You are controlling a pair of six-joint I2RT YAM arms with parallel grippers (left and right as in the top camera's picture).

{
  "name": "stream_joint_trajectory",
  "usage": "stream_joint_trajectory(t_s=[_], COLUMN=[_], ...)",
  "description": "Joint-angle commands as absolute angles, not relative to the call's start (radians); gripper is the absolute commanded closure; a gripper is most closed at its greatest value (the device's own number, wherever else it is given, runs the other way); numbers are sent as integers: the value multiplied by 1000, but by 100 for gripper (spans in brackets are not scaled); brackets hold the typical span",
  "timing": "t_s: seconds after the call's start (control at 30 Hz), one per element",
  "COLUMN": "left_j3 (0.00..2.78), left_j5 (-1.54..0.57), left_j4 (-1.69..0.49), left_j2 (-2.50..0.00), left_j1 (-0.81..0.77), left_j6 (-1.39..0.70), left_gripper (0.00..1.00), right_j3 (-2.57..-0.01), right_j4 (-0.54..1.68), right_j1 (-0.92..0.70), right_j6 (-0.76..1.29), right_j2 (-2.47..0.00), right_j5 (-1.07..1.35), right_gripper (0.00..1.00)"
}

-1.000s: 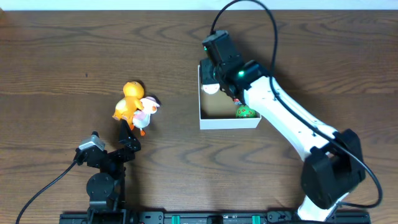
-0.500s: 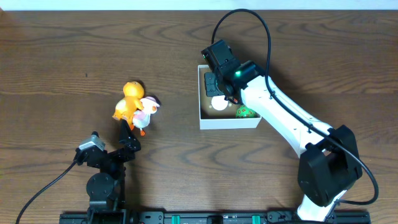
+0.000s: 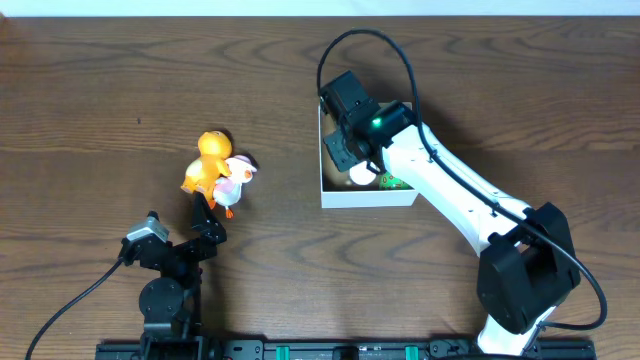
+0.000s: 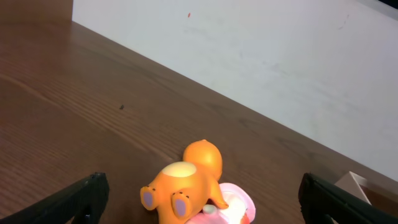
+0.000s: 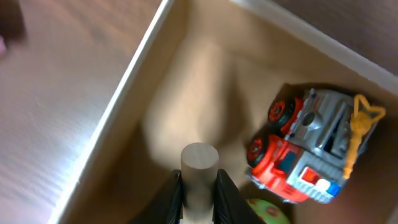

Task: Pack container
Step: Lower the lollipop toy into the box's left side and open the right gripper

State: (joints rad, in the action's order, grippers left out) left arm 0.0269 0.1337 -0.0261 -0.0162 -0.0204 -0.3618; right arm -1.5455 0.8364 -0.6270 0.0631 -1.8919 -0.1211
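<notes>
Right gripper (image 5: 199, 194) grasping pale cylinder (image 5: 199, 163) inside white-walled cardboard container (image 5: 186, 81); red toy truck (image 5: 305, 155) packed; orange plastic toy (image 3: 210, 160) unpacked; left gripper (image 3: 208, 222) released.

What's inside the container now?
Inside the container: a toy fire truck, part of a green toy, and a pale cylinder gripped by the right pincer. The arm hides part of the floor overhead.

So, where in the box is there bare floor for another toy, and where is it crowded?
Bare: the container's floor between its left wall and the toy truck, in the right wrist view. Crowded: by the right hand, where the pale cylinder it holds, the truck and a green toy sit close.
</notes>
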Motion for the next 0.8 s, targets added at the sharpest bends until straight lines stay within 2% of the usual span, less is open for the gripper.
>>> stream_joint_trajectory(t_s=[0.0, 0.17, 0.33, 0.63, 0.73, 0.77], left_j3=[4, 4, 4, 4, 4, 4], left_j5=[142, 142, 142, 142, 142, 142], left_j4=[-59, -59, -59, -59, -59, -59], left_j2=[-18, -18, -18, -18, -18, -18], left_j1=[-19, -19, -19, -19, -19, -19], left_j6=[-348, -348, -348, -348, -348, -348], left_gripper=[2, 2, 2, 2, 2, 2], right_j3=[-1555, -1555, -1554, -1528, -1528, -1528], right_j4=[843, 843, 850, 869, 868, 863], right_j1=[-634, -635, -635, -636, -635, -635], right_j6=[-216, -341, -474, -511, -508, -485], right_j2=[-1901, -1901, -1901, -1901, -1901, -1901], right_j5=[-123, -121, -16, 46, 46, 46], right_gripper=[82, 80, 78, 76, 64, 62])
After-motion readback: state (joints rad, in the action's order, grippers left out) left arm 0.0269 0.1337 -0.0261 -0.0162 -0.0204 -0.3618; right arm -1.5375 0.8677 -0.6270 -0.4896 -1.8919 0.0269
